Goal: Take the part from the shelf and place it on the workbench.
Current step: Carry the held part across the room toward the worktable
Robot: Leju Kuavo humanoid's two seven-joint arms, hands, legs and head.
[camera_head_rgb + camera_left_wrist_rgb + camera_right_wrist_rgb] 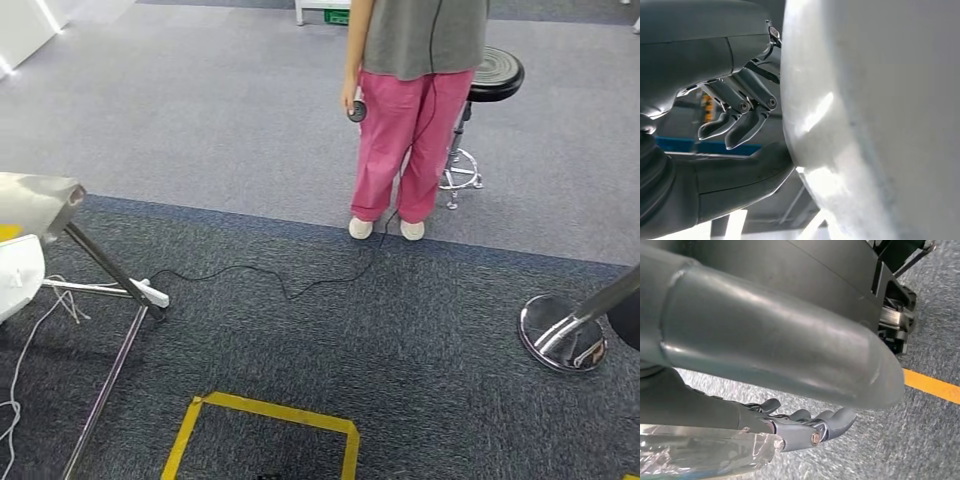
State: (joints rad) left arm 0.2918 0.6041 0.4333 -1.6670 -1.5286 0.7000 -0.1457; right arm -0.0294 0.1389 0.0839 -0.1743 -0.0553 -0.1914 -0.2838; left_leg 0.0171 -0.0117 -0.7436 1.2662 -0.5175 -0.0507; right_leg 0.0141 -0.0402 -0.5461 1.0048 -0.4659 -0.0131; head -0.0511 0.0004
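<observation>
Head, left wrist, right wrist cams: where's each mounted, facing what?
Head: high on the body, looking down at grey carpet, yellow tape, a person in pink trousers.
Left wrist: behind the left hand, against a large white part.
Right wrist: behind the right hand, facing the floor.
Shared: carpet and yellow tape, head and right wrist.

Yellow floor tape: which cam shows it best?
Head view: the yellow floor tape reads as a square outline, with its top and both side edges in frame. The right wrist view catches one short yellow strip; I cannot tell if it belongs to the same square. The left wrist view faces elsewhere.
</observation>
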